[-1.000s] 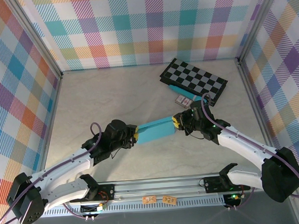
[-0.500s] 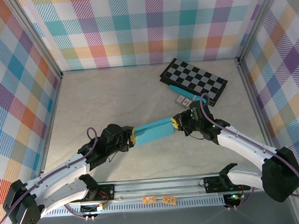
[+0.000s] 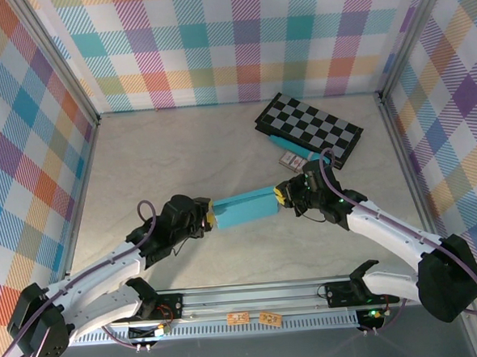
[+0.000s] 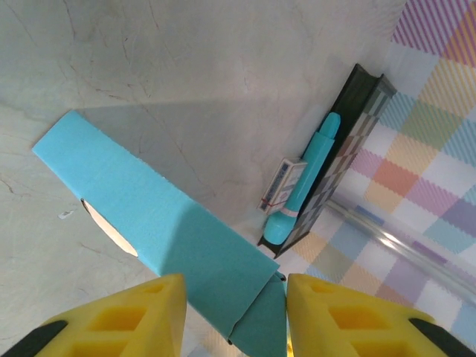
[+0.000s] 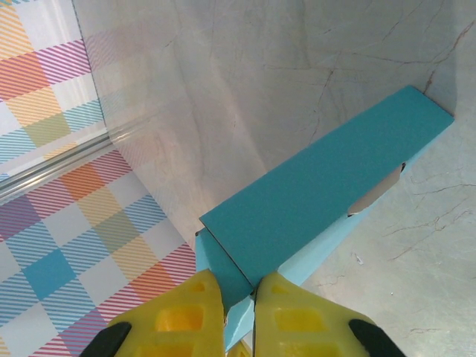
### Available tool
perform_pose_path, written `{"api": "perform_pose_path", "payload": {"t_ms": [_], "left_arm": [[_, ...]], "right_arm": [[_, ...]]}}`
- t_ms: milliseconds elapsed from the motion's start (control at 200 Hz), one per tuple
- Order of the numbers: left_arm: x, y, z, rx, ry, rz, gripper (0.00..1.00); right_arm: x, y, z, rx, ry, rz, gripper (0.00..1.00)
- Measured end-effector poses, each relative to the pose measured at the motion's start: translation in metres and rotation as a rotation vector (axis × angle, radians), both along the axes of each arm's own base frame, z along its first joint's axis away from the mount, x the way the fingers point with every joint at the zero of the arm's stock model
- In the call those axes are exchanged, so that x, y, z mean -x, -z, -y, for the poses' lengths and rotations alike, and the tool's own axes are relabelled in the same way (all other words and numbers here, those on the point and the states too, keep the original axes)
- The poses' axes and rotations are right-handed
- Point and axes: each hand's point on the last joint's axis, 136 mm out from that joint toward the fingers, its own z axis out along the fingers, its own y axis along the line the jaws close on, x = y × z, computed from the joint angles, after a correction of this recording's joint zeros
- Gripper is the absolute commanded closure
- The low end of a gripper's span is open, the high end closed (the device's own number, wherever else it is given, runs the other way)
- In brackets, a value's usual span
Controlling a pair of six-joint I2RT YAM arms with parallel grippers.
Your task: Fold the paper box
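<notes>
The paper box (image 3: 244,207) is a long teal folded piece in the middle of the table, between my two arms. My right gripper (image 3: 282,197) is at its right end. In the right wrist view the yellow fingers (image 5: 182,316) of the right gripper (image 5: 239,286) are pinched on the end flap of the paper box (image 5: 327,193). My left gripper (image 3: 209,219) stands open just off the left end. In the left wrist view the left gripper (image 4: 234,290) has its jaws apart, and the paper box (image 4: 186,238) stretches away from the gap between them.
A black-and-grey checkerboard (image 3: 308,127) lies at the back right. A slim teal tube (image 3: 289,149) and a small printed packet (image 3: 293,162) sit along its near edge. Checked walls with metal rails enclose the table. Open tabletop lies to the left and behind the box.
My left gripper has opened, let go of the box's left end and drawn back slightly. The right gripper has kept its pinch and its place.
</notes>
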Motion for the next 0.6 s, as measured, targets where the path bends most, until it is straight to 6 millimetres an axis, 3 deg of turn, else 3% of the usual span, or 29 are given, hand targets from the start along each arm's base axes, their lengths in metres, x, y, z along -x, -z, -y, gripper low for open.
{"api": "perform_pose_path", "payload": {"t_ms": [335,600], "left_arm": [[0.003,-0.024,-0.002,0.012,0.011,0.024,0.58],[0.005,-0.015,0.003,0.002,0.029,-0.006,0.61]], "right_arm": [[0.000,0.000,0.000,0.002,0.000,-0.003,0.87],[0.000,0.000,0.000,0.002,0.000,-0.003,0.87]]}}
